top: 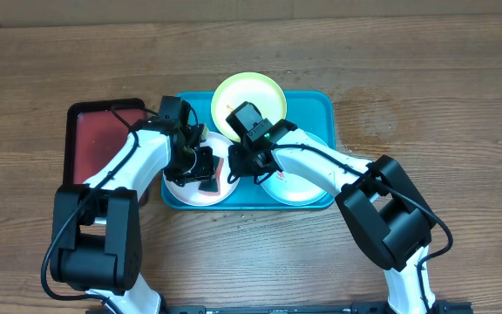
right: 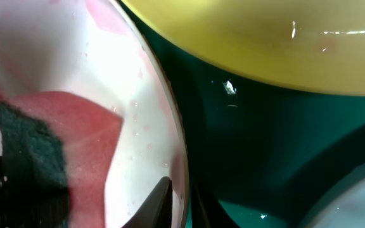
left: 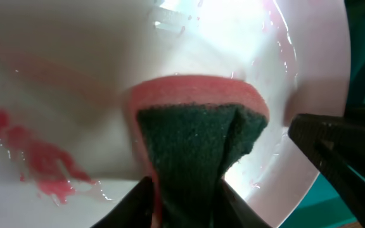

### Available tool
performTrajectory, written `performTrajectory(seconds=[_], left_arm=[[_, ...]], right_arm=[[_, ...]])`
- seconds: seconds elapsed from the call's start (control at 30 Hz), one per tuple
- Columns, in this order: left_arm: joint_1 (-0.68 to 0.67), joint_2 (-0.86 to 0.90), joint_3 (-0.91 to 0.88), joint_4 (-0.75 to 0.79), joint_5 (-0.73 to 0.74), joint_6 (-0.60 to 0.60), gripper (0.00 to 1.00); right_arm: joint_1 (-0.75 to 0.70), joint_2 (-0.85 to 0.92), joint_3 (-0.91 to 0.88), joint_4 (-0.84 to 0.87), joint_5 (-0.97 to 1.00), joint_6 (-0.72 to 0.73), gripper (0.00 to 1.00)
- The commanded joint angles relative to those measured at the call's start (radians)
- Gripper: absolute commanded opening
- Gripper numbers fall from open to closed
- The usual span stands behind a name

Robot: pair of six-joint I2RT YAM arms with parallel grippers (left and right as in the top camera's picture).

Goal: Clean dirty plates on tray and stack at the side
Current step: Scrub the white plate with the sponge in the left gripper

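The teal-blue tray holds three plates. The white plate lies at its left, the yellow-green plate at the back, the pale mint plate at the right. My left gripper is shut on a red sponge with a dark green scrub side, pressed on the white plate near a red smear. My right gripper is shut on the white plate's rim. The sponge and yellow-green plate show in the right wrist view.
A smaller red tray with a black rim lies left of the teal tray on the wooden table. The two grippers are close together over the teal tray's left half.
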Motion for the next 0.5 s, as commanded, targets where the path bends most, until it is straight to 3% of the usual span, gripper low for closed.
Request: performTrajectory(seconds=[0.0,0.03,0.3,0.47], left_arm=[[-0.007,0.008,-0.004,0.006,-0.061,0.002,0.10],[-0.007,0.008,-0.004,0.004,-0.097,-0.007,0.04],[-0.006,0.005,0.021,-0.048,-0.574,-0.172,0.04],[-0.006,0.003,0.063,-0.051,-0.668,-0.180,0.04]], right_arm=[[0.002,0.007,0.020,0.003,0.000,0.004,0.13],[0.002,0.007,0.020,0.003,0.000,0.004,0.13],[0.002,0.007,0.020,0.004,0.003,0.001,0.13],[0.002,0.007,0.020,0.003,0.003,0.001,0.13]])
